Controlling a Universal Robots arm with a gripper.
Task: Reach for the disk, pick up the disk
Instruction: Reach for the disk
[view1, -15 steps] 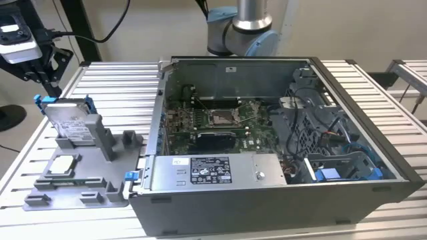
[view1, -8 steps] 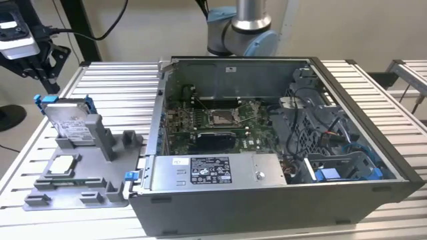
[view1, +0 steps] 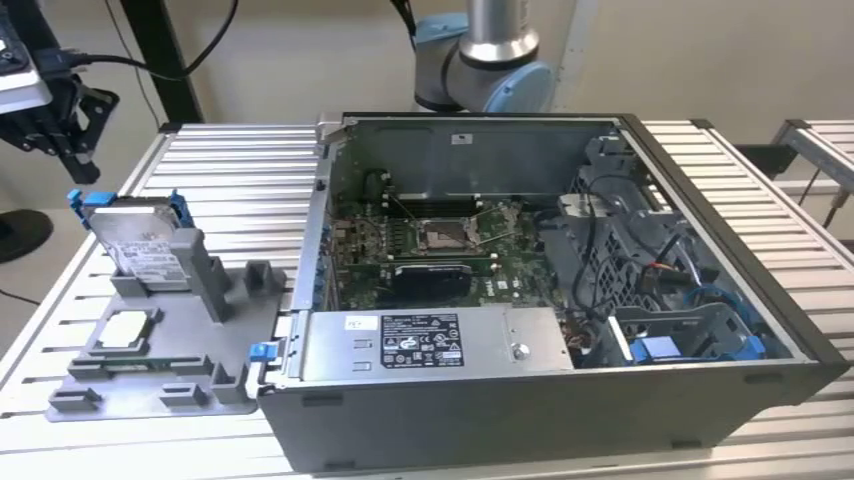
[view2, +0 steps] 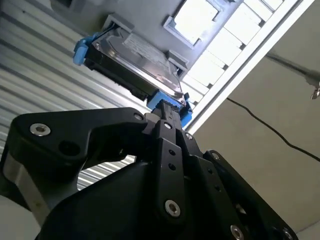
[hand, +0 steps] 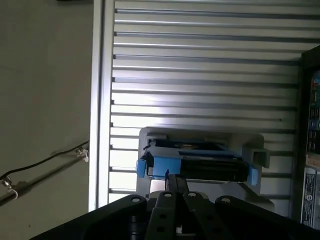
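Disk (view1: 140, 245) upright in fixture (view1: 174, 370), exterior view's left of computer case (view1: 534, 410).

Soft, even room light is falling from above across the slatted table (hand: 200, 107), and in the first wrist view its slats are glaring almost white. The inside of the open computer case (view1: 561, 400) is sitting in shade. In the second wrist view the black gripper (view2: 167, 112) is reading as a dark mass against the bright ground, and the disk (view2: 135, 57) is catching a dull sheen.
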